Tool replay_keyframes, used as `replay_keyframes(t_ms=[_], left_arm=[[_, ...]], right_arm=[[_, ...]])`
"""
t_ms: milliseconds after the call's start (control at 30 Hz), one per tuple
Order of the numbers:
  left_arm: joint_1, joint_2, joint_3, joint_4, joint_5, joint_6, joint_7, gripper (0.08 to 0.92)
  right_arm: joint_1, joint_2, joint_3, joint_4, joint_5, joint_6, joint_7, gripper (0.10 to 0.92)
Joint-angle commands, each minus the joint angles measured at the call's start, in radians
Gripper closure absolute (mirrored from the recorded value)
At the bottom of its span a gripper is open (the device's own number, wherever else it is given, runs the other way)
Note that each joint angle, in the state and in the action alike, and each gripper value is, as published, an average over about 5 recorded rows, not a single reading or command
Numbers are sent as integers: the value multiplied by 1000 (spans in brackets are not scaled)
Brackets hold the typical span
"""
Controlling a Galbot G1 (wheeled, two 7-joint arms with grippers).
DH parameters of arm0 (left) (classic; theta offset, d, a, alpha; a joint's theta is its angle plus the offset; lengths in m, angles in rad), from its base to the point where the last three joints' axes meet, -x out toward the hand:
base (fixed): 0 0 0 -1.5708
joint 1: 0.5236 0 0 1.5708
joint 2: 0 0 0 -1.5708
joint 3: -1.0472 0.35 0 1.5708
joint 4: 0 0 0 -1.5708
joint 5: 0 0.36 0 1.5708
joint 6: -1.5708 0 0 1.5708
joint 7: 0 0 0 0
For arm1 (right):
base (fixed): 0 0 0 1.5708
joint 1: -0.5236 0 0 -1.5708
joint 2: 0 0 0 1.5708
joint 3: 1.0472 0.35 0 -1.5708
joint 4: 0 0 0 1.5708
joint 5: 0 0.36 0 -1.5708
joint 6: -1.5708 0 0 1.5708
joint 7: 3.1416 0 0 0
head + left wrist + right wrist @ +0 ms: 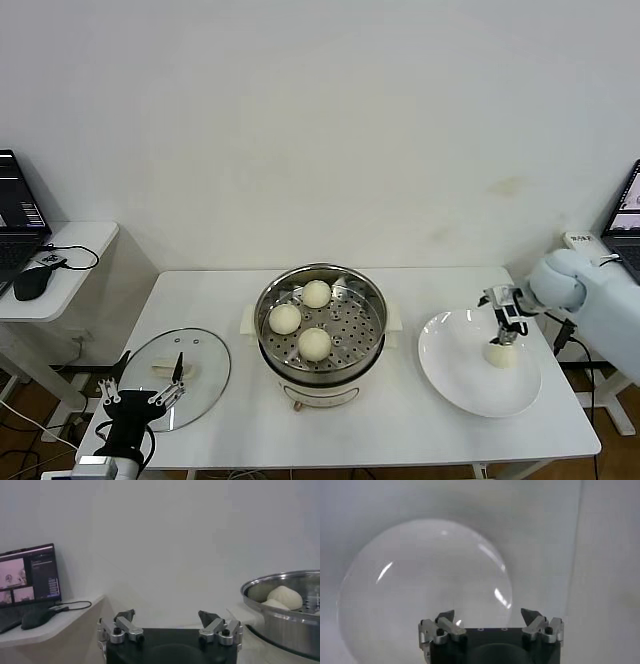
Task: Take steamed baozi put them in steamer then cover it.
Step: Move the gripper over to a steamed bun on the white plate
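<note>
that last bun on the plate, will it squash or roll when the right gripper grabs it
The baozi looks smooth, rounded and puffy, so it probably dents under a firm squeeze. Its domed shape on the glossy white plate suggests it could slide or roll if nudged off-centre. The open right gripper sits just above it, so a centred, gentle close seems wisest.

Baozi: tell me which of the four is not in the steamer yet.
The baozi on the white plate, at, right under the right tool. The other three already sit inside the steamer.
</note>
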Motion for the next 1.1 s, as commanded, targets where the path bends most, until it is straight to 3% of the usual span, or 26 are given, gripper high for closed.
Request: replay_keyframes(t_ms=[33,800,1100], left_arm=[[-1,1,2,2,1,2,1,177],[-7,-2,6,10,1,3,3,177],[-7,-5,7,12,0,3,3,177]], right_arm=[[-150,19,119,-97,-72,1,-6,203],[-188,99,163,-187,-124,18,5,204],[-190,104,167,-193,-143,19,2,262]])
